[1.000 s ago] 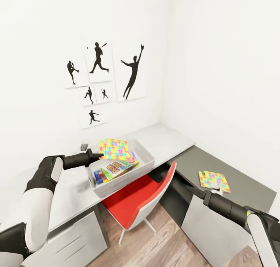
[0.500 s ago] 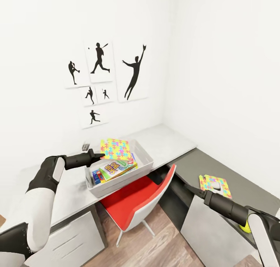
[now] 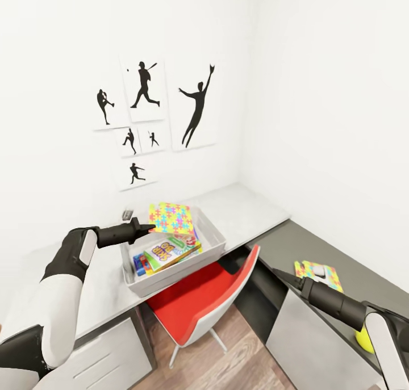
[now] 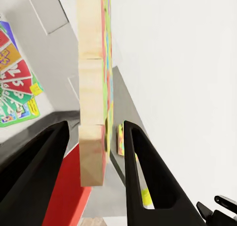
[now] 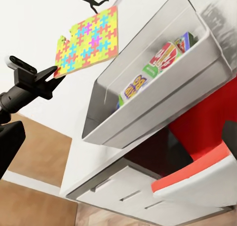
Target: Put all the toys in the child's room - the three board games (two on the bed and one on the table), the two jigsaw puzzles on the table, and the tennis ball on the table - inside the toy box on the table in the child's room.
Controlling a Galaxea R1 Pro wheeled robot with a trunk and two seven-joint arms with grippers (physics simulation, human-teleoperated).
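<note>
We find the task well advanced but not finished. The toy box [image 3: 213, 238] sits on the pale table [image 3: 250, 208] below the silhouette sports pictures [image 3: 196, 107], and board games [image 3: 165, 252] already lie flat inside it; we can make out a yellow-green cover with big letters and a blue one at its end, but we cannot count with certainty how many boxes are stacked there. The left gripper [image 3: 149, 227] holds one jigsaw puzzle [image 3: 171, 218] by its edge, above the far end of the toy box and clear of the contents. In the left wrist view the jaws stand wide apart on either side of the board's wooden edge [image 4: 93, 112], with gaps showing between them and it. We judge this piece to be at the point of release: it remains to be lowered or dropped into the box. The second jigsaw puzzle [image 3: 318, 275] lies on the dark section of the table at the right, well apart from the box, with a small pale object resting on it that we cannot identify. The right gripper [image 3: 279, 273] points toward that puzzle from near its edge without touching it; we cannot tell how its jaws stand. A yellow-green ball [image 3: 363, 340], which we take to be the tennis ball, shows partly behind the right forearm, also outside the box. Outstanding items, as far as we can see: the held puzzle, the second puzzle, and the ball. A red chair [image 3: 201, 302] stands tucked under the table below the box.
</note>
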